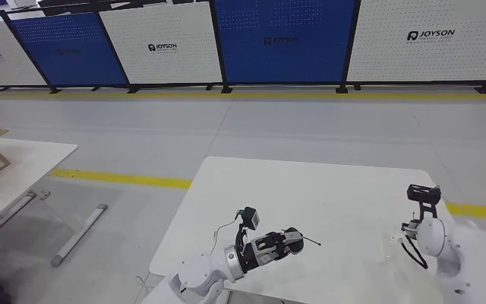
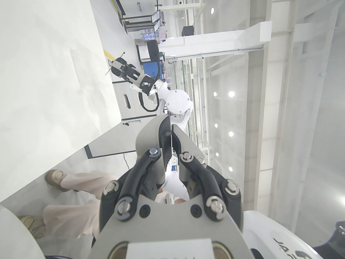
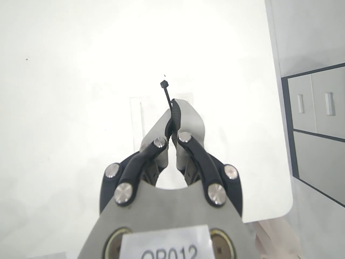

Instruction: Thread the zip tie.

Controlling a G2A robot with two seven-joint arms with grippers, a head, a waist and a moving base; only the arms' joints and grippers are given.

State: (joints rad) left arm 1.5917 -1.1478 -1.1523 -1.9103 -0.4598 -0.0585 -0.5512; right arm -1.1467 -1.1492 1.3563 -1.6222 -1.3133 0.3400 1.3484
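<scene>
Zip tie (image 3: 167, 96): a thin black one, pinched just below its square head by the right gripper (image 3: 173, 106), whose fingers are clamped on the strap. The head sticks out past the tips over the white table (image 3: 67, 33). The left gripper (image 2: 170, 129) is well apart from it, fingers pressed together, pointing out toward the room.
</scene>
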